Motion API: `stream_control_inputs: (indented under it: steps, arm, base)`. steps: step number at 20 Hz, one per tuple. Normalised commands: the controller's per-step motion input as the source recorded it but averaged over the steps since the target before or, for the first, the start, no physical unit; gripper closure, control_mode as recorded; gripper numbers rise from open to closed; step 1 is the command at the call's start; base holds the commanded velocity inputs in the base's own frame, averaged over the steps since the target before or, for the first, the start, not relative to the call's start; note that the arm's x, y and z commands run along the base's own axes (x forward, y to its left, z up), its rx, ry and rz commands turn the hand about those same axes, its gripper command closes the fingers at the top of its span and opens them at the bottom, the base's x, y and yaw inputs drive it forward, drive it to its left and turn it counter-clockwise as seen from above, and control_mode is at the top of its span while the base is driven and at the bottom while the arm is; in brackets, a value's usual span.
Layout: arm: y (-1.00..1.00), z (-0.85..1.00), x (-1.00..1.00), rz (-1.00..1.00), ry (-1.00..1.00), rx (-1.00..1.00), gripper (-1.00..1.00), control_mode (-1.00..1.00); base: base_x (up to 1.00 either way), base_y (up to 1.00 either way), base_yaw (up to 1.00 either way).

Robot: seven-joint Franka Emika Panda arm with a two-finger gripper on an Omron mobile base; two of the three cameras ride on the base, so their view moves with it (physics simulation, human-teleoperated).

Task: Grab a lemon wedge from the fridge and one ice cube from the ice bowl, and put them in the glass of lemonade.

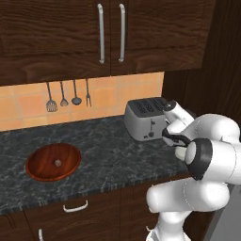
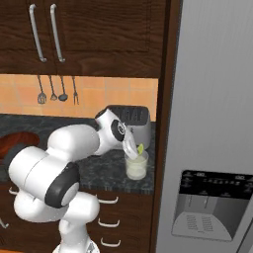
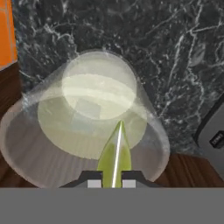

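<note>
My gripper (image 2: 133,147) hangs just above the rim of the glass of lemonade (image 2: 136,166), shut on the lemon wedge (image 2: 141,147). In the hand view the yellow-green lemon wedge (image 3: 114,156) stands edge-on between the two fingertips of the gripper (image 3: 112,183), right over the open glass (image 3: 26,131) of pale liquid. The glass stands on the dark counter beside the grey fridge (image 2: 212,99). The reddish-brown ice bowl (image 1: 42,170) sits far left on the counter with one small ice cube (image 1: 58,163) in it. The bowl's edge (image 2: 17,141) also shows behind my arm.
A silver toaster (image 1: 143,120) stands behind the glass against the tiled wall. Utensils (image 1: 63,96) hang on the wall above the counter. Dark cabinets with long handles (image 1: 101,33) hang overhead. My own arm takes up the room in front of the glass.
</note>
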Motion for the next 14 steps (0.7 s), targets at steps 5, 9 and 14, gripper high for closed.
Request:
stream_control_inputs:
  steps: [5, 9, 14]
  arm:
    - [0.0, -0.26, 0.34, 0.01, 0.0, -0.07, 1.0, -1.0]
    - [0.0, -0.14, 0.22, 0.0, 0.0, -0.05, -1.0, -1.0]
    - [-0.13, 0.42, -0.22, 0.0, -0.01, -0.01, -1.0, -1.0]
  base:
    - [0.0, 0.0, 0.0]
    - [0.0, 0.0, 0.0]
    - [0.0, 0.0, 0.0]
